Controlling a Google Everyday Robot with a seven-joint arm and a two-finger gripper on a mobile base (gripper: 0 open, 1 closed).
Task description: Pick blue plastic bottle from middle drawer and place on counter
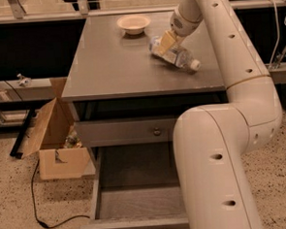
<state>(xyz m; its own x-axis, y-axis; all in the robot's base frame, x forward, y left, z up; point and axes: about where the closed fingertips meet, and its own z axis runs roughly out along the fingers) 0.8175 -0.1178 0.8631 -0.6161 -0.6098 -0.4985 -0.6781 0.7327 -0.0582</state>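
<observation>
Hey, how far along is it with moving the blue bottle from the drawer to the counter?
Done: the blue plastic bottle is out of the open middle drawer and lies on the counter. In hand: the end effector is at the bottle. Left: probably just backing away.

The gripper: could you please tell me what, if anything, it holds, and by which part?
The gripper, over the counter, holds the blue plastic bottle by its base end, opposite the cap.

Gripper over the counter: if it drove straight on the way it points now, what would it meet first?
The gripper angles down at the blue plastic bottle, seemingly touching it, so the bottle comes first; the counter lies right beneath. Depth is uncertain from this view.
</observation>
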